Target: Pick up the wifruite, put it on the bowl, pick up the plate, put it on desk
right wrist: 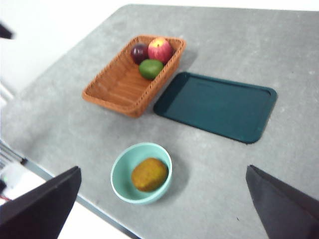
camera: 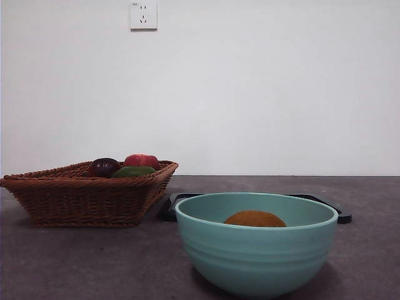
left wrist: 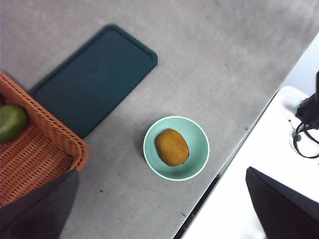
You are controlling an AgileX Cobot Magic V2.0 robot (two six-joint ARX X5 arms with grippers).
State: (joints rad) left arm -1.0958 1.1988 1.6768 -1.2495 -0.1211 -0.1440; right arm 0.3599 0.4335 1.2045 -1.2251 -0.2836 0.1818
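Observation:
The brownish-orange wifruite (camera: 254, 219) (left wrist: 172, 147) (right wrist: 149, 174) lies inside the mint-green bowl (camera: 256, 256) (left wrist: 199, 130) (right wrist: 119, 174) near the desk's front edge. A dark teal rectangular plate (camera: 325, 203) (left wrist: 94, 77) (right wrist: 217, 105) lies flat on the grey desk (camera: 75, 262) behind the bowl, beside the basket. My left gripper (left wrist: 162, 172) hangs high above the bowl, open and holding nothing. My right gripper (right wrist: 163, 167) is also high above the table, open and holding nothing. Neither arm shows in the front view.
A brown wicker basket (camera: 81, 194) (left wrist: 35, 154) (right wrist: 124, 84) stands at the left, holding a dark purple fruit (camera: 104, 167) (right wrist: 139, 52), a red apple (camera: 141, 160) (right wrist: 160, 50) and a green fruit (camera: 133, 171) (left wrist: 11, 122) (right wrist: 151, 68). A wall socket (camera: 143, 15) is on the back wall.

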